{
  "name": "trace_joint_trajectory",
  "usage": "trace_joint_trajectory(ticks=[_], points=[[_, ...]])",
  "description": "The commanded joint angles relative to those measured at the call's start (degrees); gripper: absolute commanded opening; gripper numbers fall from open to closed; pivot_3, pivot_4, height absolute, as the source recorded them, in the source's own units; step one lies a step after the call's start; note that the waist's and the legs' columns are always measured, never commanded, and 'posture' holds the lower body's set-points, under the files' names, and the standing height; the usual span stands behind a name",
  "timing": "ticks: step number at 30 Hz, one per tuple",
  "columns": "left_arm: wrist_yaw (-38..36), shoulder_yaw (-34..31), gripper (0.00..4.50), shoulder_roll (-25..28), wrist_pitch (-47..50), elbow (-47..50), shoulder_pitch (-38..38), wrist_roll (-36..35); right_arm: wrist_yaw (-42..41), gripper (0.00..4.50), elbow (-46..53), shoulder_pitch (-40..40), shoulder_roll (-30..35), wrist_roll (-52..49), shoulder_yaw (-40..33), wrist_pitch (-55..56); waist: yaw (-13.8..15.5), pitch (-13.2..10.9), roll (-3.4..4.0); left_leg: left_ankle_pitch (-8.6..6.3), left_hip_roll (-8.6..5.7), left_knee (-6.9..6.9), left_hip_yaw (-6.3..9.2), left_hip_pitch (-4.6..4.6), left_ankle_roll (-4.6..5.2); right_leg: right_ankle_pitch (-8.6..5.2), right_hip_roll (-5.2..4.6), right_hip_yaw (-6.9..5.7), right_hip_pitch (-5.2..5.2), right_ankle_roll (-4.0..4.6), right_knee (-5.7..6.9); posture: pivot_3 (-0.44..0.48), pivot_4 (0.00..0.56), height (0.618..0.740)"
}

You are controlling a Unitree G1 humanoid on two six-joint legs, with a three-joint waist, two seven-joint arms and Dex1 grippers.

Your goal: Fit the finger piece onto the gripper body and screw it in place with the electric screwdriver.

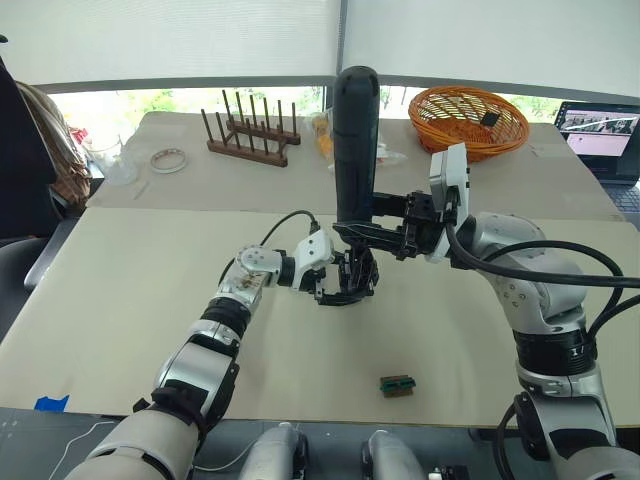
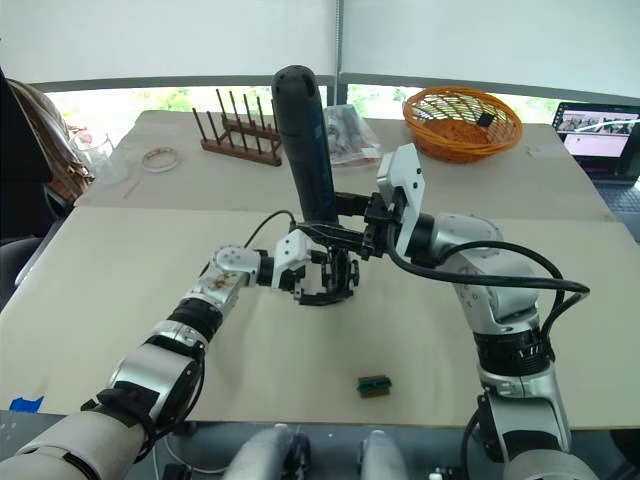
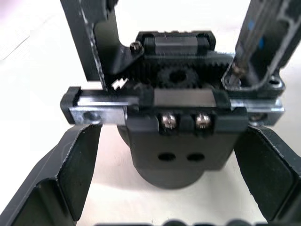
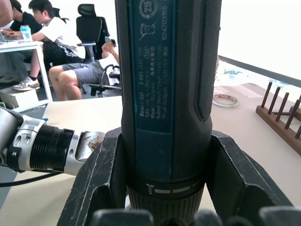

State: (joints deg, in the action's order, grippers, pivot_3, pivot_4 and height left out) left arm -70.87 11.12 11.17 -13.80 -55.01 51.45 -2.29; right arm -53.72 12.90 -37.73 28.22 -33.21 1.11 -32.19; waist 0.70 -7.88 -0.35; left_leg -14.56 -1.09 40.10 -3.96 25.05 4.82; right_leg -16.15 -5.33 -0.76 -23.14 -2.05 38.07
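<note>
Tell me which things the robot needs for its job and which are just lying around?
Needed: electric screwdriver, held upright by the right gripper; gripper body, between the left gripper's fingers.

Lying around: orange basket, wooden peg rack, green-and-black block, laptop.

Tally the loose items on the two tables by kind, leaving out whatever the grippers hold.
Wooden peg rack: 1
Orange wicker basket: 1
Green-and-black block: 1
Ring of tape: 1
Laptop: 1
Clear cup: 1
Plastic bag: 1
Total: 7
</note>
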Motion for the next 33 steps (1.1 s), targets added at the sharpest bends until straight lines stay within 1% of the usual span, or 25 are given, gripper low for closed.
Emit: trace_joint_trajectory(ticks=[1,4,5,7,8,17,21,29,32,33], points=[[-0.1,-0.9,4.50,-0.1,-0.3,0.0,1.1,-0.4,-0.2,1.93,0.2,0.8,0.8,0.4,0.2,0.3,0.0,0.0,0.00,0.00,0.00,0.00,0.00,0.00,0.00,0.00,0.00,0.00,0.00,0.00,0.00,0.000,0.150,0.740],[0.4,-0.4,3.70,0.2,-1.2,-0.6,1.0,0.5,-0.1,1.93,0.2,0.8,0.8,0.3,0.2,0.3,0.0,0.0,0.00,0.00,0.00,0.00,0.00,0.00,0.00,0.00,0.00,0.00,0.00,0.00,0.00,0.000,0.150,0.740],[0.6,-0.4,3.32,0.3,-1.4,-0.9,1.1,0.7,0.0,1.93,0.2,0.9,0.8,0.2,0.1,0.2,0.0,0.0,0.00,0.00,0.00,0.00,0.00,0.00,0.00,0.00,0.00,0.00,0.00,0.00,0.00,0.000,0.150,0.740],[0.8,-0.3,2.41,0.2,-1.7,-1.5,1.2,1.0,0.1,1.93,0.2,1.0,0.8,0.1,0.1,0.1,0.0,0.0,-0.01,0.00,-0.01,0.02,0.00,0.00,0.00,0.00,0.00,-0.01,0.00,-0.01,0.00,0.000,0.150,0.740],[0.8,-0.3,2.30,0.2,-1.9,-1.8,1.3,1.0,0.1,1.93,0.3,1.3,0.9,0.0,0.1,0.0,0.0,0.0,-0.01,0.00,0.00,0.02,0.00,0.00,0.00,0.00,0.00,0.00,0.01,-0.01,-0.01,0.000,0.150,0.740],[1.0,-0.4,2.31,-0.2,-2.6,-3.2,2.2,1.4,-1.3,1.93,-0.9,1.8,1.8,-1.9,0.4,-2.0,0.0,0.0,-0.02,0.00,0.01,0.04,0.01,-0.01,0.02,0.02,0.00,0.00,0.04,-0.03,0.00,0.000,0.150,0.740],[1.1,-0.5,2.31,-0.2,-2.6,-3.6,2.5,1.6,-3.5,1.93,-4.3,1.1,1.6,-0.5,1.0,1.4,0.0,0.0,-0.04,-0.01,0.01,0.09,0.01,-0.01,0.04,0.03,0.00,-0.01,0.07,-0.06,-0.01,0.000,0.150,0.740],[1.1,-0.6,2.31,0.1,-2.1,-3.7,2.6,1.7,-10.4,1.93,-10.2,2.0,1.8,4.4,3.6,12.9,0.0,0.0,-0.06,-0.02,0.01,0.13,0.01,-0.02,0.07,0.06,0.02,0.00,0.10,-0.10,-0.01,0.000,0.150,0.740],[1.0,-0.7,2.31,0.3,-2.1,-3.7,2.7,1.6,-10.4,1.93,-11.4,1.5,1.6,4.4,3.9,12.7,0.0,0.0,-0.07,-0.02,0.02,0.14,0.01,-0.03,0.06,0.06,0.01,0.00,0.10,-0.11,-0.01,0.000,0.150,0.740],[1.0,-0.7,2.31,0.4,-2.0,-3.8,2.7,1.6,-9.0,1.93,-12.1,0.8,1.2,3.5,3.7,10.1,0.0,0.0,-0.09,-0.02,0.03,0.14,0.01,-0.03,0.06,0.06,0.01,0.00,0.10,-0.11,-0.01,0.000,0.150,0.740]])
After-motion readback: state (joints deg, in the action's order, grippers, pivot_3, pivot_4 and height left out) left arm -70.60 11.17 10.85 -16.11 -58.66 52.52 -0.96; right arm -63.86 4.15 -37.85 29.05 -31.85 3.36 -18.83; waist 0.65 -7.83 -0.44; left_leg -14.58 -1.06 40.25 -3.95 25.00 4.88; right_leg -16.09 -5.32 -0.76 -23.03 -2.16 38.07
